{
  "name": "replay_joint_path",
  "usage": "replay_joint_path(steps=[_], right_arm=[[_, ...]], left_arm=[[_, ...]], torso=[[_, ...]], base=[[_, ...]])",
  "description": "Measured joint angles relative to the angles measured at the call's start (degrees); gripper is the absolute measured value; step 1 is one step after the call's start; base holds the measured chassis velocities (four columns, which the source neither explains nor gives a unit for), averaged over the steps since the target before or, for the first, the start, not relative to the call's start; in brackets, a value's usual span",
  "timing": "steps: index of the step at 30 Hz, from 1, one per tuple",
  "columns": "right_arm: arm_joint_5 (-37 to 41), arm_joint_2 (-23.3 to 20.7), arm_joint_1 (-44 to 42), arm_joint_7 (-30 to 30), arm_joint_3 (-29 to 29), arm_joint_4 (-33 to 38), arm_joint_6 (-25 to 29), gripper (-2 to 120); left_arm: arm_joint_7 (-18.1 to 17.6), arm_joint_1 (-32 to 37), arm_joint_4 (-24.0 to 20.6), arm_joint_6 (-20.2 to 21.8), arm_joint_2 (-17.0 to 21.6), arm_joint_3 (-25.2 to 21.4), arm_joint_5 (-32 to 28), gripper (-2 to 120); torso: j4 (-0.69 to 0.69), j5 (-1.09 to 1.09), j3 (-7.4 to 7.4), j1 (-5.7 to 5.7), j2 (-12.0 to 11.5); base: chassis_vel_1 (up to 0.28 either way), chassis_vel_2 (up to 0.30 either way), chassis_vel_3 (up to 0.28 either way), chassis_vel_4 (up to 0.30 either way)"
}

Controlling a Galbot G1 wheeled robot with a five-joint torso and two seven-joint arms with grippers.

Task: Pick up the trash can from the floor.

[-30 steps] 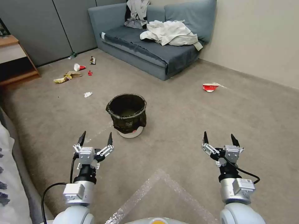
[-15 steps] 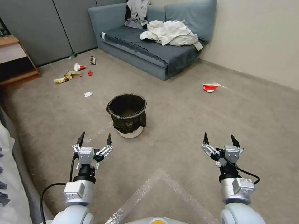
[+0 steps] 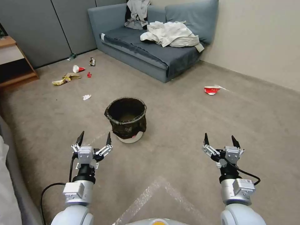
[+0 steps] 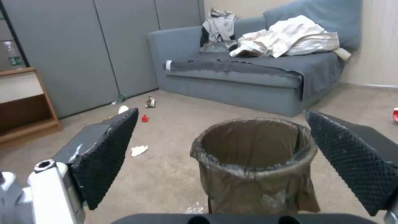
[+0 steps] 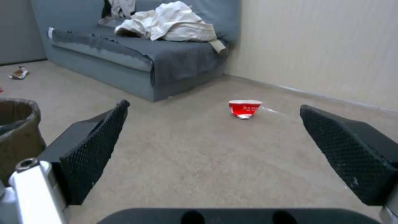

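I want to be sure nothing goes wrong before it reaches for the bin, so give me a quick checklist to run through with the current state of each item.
1. Trash can upright on the floor: ok.
2. Left gripper open: ok, fingers spread wide.
3. Left gripper lined up with the trash can: ok, the left wrist view shows the can between the two fingers, still ahead of them.
4. Gripper touching the can: not ok, a stretch of carpet lies between them.
5. Right gripper out of the way: ok, open and well off to the right, facing the red cup.
6. Bag firmly held on the rim: cannot tell.
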Motion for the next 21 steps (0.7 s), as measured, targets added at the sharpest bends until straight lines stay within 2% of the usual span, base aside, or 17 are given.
replay_joint_path(steps=[21], right_arm=[[-0.90,0.04,-0.10,0.02,-0.23,0.11,0.23,100]], left_arm=[[-0.53,0.02,-0.26,-0.01,0.05,-0.20,-0.18,100]], torso=[[0.00,0.00,0.00,0.00,0.00]], base=[[-0.095,0.097,0.096,-0.095]])
